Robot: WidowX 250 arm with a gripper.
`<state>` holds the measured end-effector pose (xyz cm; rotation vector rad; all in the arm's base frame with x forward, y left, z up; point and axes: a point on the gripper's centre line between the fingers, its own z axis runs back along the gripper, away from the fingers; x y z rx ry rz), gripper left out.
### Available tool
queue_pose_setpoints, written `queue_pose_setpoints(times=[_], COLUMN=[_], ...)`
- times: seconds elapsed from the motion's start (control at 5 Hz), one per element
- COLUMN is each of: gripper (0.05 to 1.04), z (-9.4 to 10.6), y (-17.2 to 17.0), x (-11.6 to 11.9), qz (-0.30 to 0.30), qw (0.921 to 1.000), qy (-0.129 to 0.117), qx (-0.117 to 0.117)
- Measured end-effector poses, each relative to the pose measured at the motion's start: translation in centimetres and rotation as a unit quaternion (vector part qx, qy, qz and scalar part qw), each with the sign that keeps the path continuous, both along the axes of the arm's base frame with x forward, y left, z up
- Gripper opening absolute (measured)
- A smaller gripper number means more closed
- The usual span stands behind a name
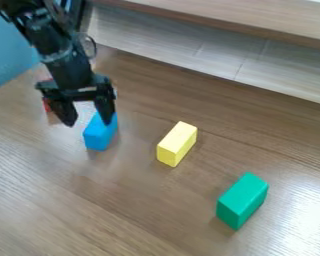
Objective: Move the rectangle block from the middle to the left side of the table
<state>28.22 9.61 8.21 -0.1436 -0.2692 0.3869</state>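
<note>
Hanging over the upper left of the wooden counter (pixel 89 210), a black robot arm (pixel 62 57) points its end effector (pixel 88 120) downward, the two fingers (pixel 106 107) spread apart and gripping nothing that can be made out. A blue block (pixel 100 132) lies just below the end effector, its far end partly covered by one finger; whether they touch cannot be told. A small red object (pixel 46 106) shows behind the other finger, mostly hidden. To the right of the end effector and nearer the camera, apart from it, a yellow rectangular block (pixel 177 143) rests on its own. A green block (pixel 243 200) lies farther out in the same direction, well apart from the end effector.

All three blocks are oblong, but the yellow one, between blue and green, is most likely the block meant. Judged that way, the move looks undone: the yellow block is in the middle and ungrasped. What remains is to bring the open end effector over it, close, lift, carry it to the left side and release.
</note>
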Motion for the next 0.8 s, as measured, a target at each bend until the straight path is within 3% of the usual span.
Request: queue_pose_setpoints(times=[0.4, 0.8], gripper=[1.0, 1.0], z=[4.7, 5.6], y=[-0.1, -0.8], x=[-2.6, -5.8], qz=[0.012, 0.01], qw=[0.9986, 0.9972], qy=[-0.052, -0.074], qx=[-0.001, 0.0])
